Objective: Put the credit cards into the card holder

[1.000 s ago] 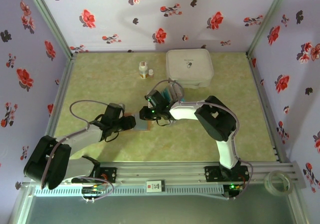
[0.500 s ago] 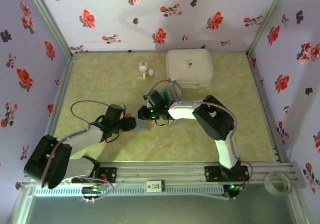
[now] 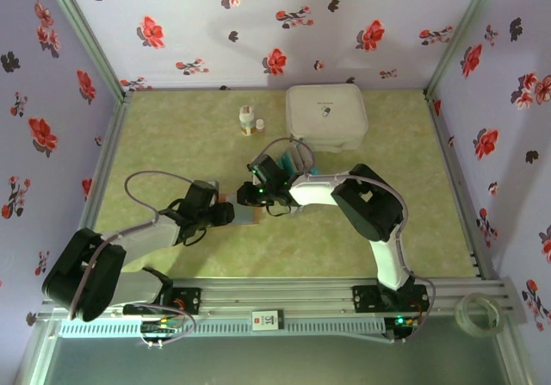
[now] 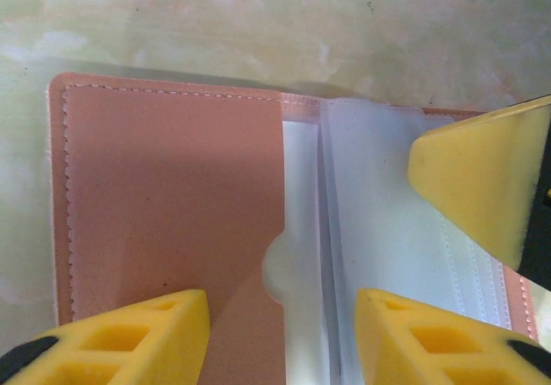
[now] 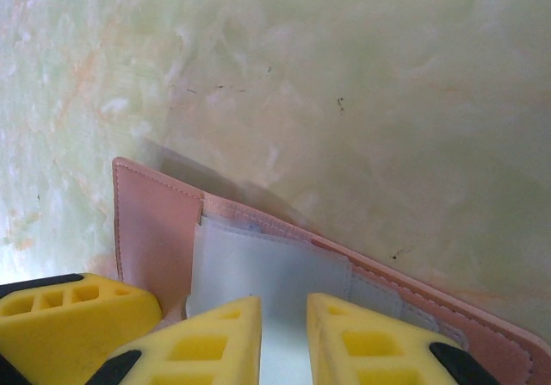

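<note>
So the pinkish-tan leather-like folding card holder (image 4: 172, 221) lies open on the green marbled tabletop (image 4: 258, 23), clear plastic sleeves (image 4: 379, 230) facing up, mid-table between the two grippers. The left gripper (image 4: 282, 312) sits right over it, jaws well apart and gripping nothing. The right gripper (image 5: 284, 307) is nearly closed over a sleeve, but I honestly can't tell if it's pinching it.

Big white square box (image 3: 326, 115) at the back, little bottles (image 3: 248, 120) just left, tape roll (image 3: 465, 306) by the front rail.
</note>
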